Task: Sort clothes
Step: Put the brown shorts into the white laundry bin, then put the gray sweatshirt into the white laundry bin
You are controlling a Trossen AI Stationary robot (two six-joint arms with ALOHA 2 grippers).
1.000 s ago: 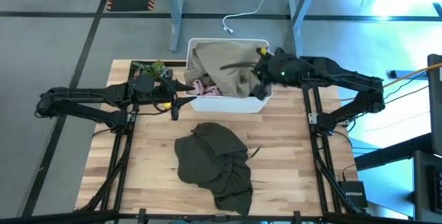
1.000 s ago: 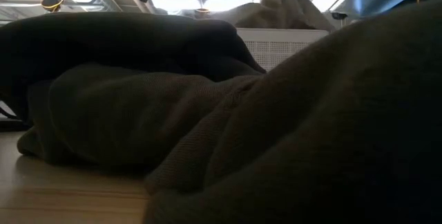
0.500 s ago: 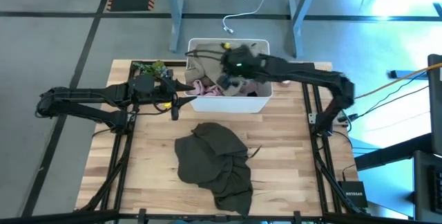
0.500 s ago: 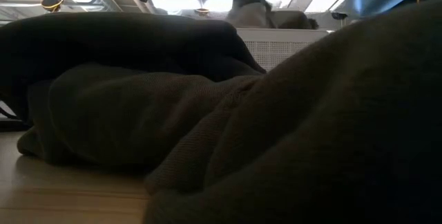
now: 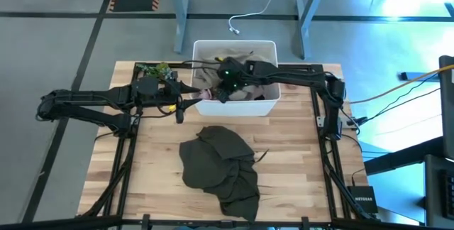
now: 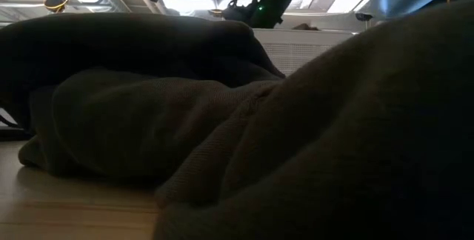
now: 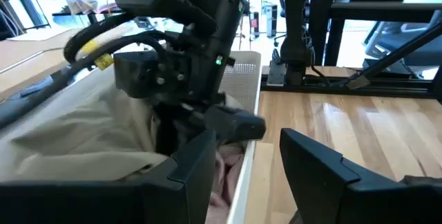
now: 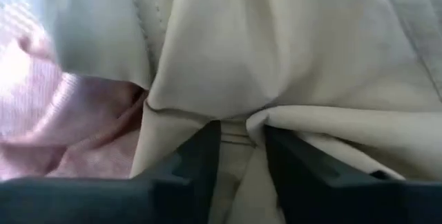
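A white bin [image 5: 234,44] stands at the table's far edge with a khaki-tan garment [image 5: 250,92] and a pale pink one [image 5: 206,94] inside. A dark olive garment [image 5: 220,166] lies bunched on the table's middle and fills the low view [image 6: 222,121]. My right gripper [image 5: 224,88] reaches down into the bin, its fingers a little apart over the khaki cloth [image 8: 276,58]. My left gripper [image 5: 179,111] hovers open beside the bin's near left corner and touches nothing. My right gripper comes slanting down from the table's right into the bin. A fold of the khaki garment [image 8: 235,131] stands in the narrow gap between its two fingers [image 8: 197,155], with creases gathered toward it. The garment rests in the bin, partly over the pink one [image 8: 83,127].
A small green plant [image 5: 152,69] sits at the table's far left corner, beside my left arm. The bin's perforated wall [image 7: 248,72] rises just ahead of my left gripper. Bare wood lies on both sides of the olive garment.
My right gripper has swung toward the table's left and sunk into the bin, tipping further downward. The khaki garment, which was heaped high over the bin's right side, has come down with it and now lies low inside the bin.
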